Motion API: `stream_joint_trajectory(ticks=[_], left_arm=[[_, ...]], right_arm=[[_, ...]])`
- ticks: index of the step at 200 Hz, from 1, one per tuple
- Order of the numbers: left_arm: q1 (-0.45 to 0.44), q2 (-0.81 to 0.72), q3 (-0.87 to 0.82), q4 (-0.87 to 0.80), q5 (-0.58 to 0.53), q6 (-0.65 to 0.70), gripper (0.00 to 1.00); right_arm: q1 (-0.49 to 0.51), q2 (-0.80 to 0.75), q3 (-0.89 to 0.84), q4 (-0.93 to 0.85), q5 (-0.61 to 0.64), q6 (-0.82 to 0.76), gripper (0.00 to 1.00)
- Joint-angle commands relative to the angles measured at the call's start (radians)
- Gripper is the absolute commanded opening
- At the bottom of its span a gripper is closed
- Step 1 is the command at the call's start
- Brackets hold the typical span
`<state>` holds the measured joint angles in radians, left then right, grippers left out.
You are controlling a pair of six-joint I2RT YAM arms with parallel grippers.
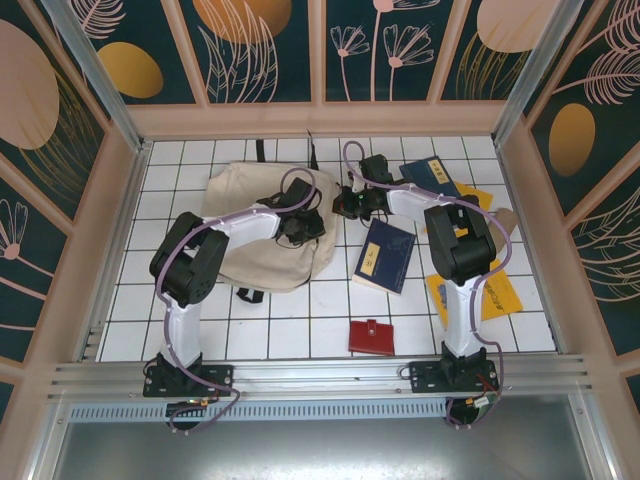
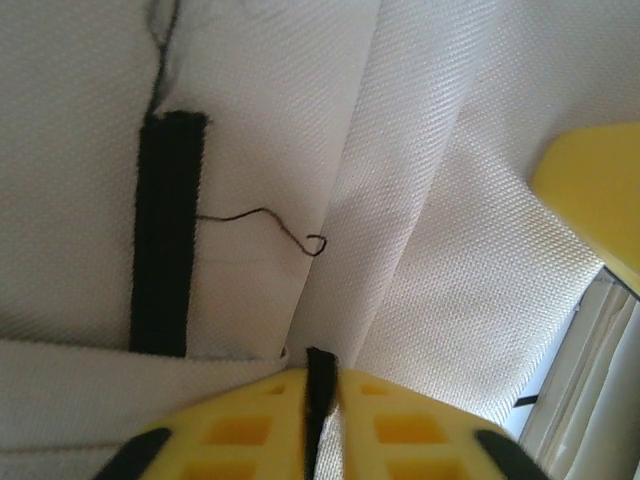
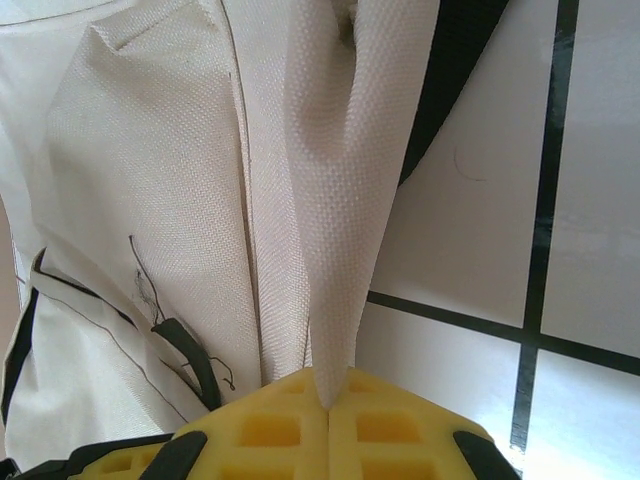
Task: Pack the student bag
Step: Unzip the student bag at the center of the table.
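Note:
The student bag point(image 1: 250, 225), a large beige fabric backpack, lies flat on the white tiled table at the back left. My left gripper point(image 1: 301, 226) rests over the bag's right part. In its wrist view the left gripper point(image 2: 320, 385) has its yellow fingers point(image 2: 235, 430) pinched on a thin black tab point(image 2: 320, 368) that stands out of the cream cloth point(image 2: 440, 240). My right gripper point(image 1: 350, 205) sits at the bag's right edge. There the right gripper point(image 3: 330, 388) is shut on a raised fold of the beige fabric point(image 3: 340, 200).
A navy book point(image 1: 385, 255) lies right of the bag and another navy book point(image 1: 430, 175) lies behind it. A yellow book point(image 1: 495, 292) sits beside the right arm. A red wallet point(image 1: 371, 337) lies near the front edge. Wooden walls close in the table.

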<state>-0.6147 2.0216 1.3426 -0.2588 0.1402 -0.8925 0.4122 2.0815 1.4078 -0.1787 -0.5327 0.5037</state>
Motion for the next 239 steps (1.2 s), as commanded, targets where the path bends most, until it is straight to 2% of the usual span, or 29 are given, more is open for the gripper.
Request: stream_joint_trajectory(ticks=[1,41,84,126,167,239], left_arm=[[0.0,0.037,0.029,-0.051,-0.047,0.017,0.09],[-0.001,-0.044,0.007,-0.058,-0.081,0.02,0.0],[-0.002,-0.204,-0.122,-0.047,-0.098,-0.004,0.0],[-0.002,-0.357,-0.272,-0.036,-0.1,-0.032,0.0],[-0.002,-0.42,-0.351,-0.023,-0.089,-0.049,0.0],[-0.001,-0.46,-0.404,-0.153,-0.268,-0.024,0.0]], right_arm=[[0.011,-0.059,-0.018,0.004,-0.046,0.002,0.0],[0.004,-0.059,-0.018,-0.019,0.076,-0.001,0.0],[-0.016,-0.017,0.017,-0.026,0.239,0.04,0.0],[-0.023,0.02,0.044,0.001,0.297,0.132,0.0],[-0.022,0.056,0.075,0.036,0.308,0.211,0.0],[-0.034,0.096,0.113,0.023,0.387,0.226,0.0]])
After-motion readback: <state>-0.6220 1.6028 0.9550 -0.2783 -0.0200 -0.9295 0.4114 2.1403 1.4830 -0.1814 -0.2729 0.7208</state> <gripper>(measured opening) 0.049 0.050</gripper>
